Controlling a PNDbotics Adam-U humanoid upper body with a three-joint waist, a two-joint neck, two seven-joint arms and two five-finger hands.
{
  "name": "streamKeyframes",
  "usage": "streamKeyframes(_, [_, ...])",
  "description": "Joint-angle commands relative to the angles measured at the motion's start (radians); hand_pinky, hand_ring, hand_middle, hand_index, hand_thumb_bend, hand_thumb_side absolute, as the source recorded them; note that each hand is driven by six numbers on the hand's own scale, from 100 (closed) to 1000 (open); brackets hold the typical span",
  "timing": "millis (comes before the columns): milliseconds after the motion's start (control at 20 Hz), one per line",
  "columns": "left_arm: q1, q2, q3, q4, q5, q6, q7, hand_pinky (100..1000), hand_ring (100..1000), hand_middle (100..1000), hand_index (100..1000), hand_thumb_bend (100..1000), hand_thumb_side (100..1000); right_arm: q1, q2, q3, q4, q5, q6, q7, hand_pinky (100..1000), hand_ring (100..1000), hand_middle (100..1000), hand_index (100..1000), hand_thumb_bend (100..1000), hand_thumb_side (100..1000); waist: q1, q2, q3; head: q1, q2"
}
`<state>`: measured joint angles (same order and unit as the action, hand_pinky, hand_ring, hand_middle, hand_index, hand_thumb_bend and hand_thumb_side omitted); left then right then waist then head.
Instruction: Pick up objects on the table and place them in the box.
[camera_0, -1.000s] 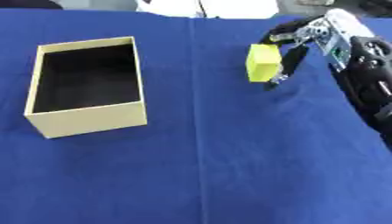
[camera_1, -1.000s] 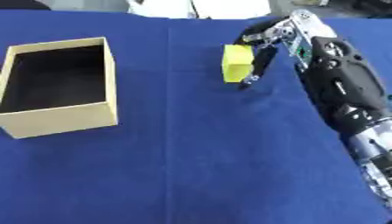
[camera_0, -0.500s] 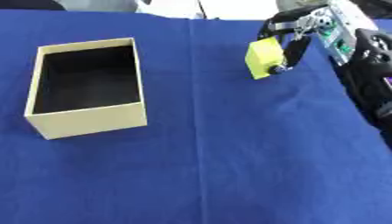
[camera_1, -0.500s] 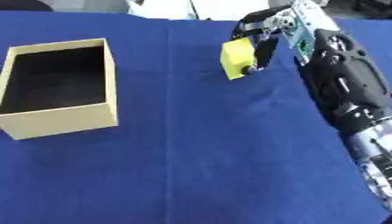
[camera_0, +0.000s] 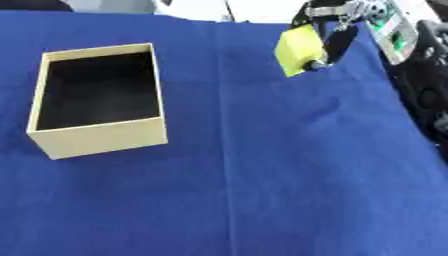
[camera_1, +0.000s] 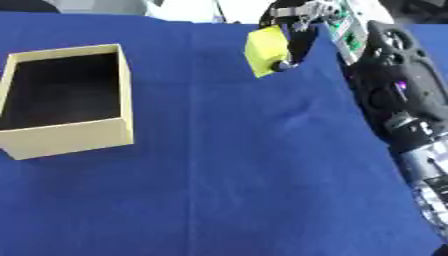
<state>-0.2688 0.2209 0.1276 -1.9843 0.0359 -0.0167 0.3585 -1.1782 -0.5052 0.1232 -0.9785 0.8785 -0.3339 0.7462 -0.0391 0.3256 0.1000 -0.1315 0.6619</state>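
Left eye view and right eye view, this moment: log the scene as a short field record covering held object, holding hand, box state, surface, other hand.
held object: yellow block, tilted, near the far right of the table
holding hand: right hand, fingers pinched on the block
box: open tan box, on the left, dark interior with nothing visible in it
surface: blue cloth
block vs box: apart, block not yet over the box
left hand: not in view

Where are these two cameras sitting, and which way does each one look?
Left eye view: in the robot's head, looking down at the blue table; the right hand enters top right.
Right eye view: beside it in the head, same downward look; more of the right arm shows.
Both share the open box at left and the yellow block pinched in the right hand.
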Motion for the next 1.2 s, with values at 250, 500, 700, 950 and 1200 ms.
streamKeyframes(250, [-0.007, 0.013, -0.002, -0.016, 0.005, 0.001, -0.008, 891, 798, 674, 614, 156, 871, -0.123, 0.093, 0.017, -0.082, -0.075, 0.031, -0.019, 534, 671, 555, 509, 151, 100, 0.003, -0.033, 0.003, -0.013, 0.001])
streamKeyframes(500, [-0.011, 0.007, -0.008, -0.016, 0.011, 0.001, -0.013, 891, 798, 674, 615, 157, 869, -0.166, 0.222, 0.033, -0.109, -0.072, 0.064, -0.031, 535, 669, 557, 526, 100, 100, 0.006, -0.034, 0.022, -0.036, 0.004])
streamKeyframes(700, [-0.014, 0.003, -0.012, -0.016, 0.016, 0.001, -0.017, 892, 798, 674, 614, 157, 870, -0.174, 0.321, 0.032, -0.124, -0.044, 0.103, -0.047, 532, 664, 552, 527, 100, 100, 0.006, -0.035, 0.034, -0.06, 0.006])
streamKeyframes(950, [-0.019, -0.001, -0.016, -0.016, 0.02, 0.002, -0.022, 891, 798, 674, 614, 157, 870, -0.17, 0.445, 0.028, -0.107, 0.026, 0.15, -0.087, 532, 664, 552, 530, 100, 100, 0.003, -0.035, 0.046, -0.079, 0.002])
streamKeyframes(1200, [-0.019, -0.003, -0.015, -0.016, 0.021, 0.003, -0.022, 891, 799, 674, 614, 156, 870, -0.148, 0.571, 0.017, -0.051, 0.103, 0.201, -0.141, 531, 665, 560, 543, 100, 100, 0.002, -0.034, 0.048, -0.081, 0.0])
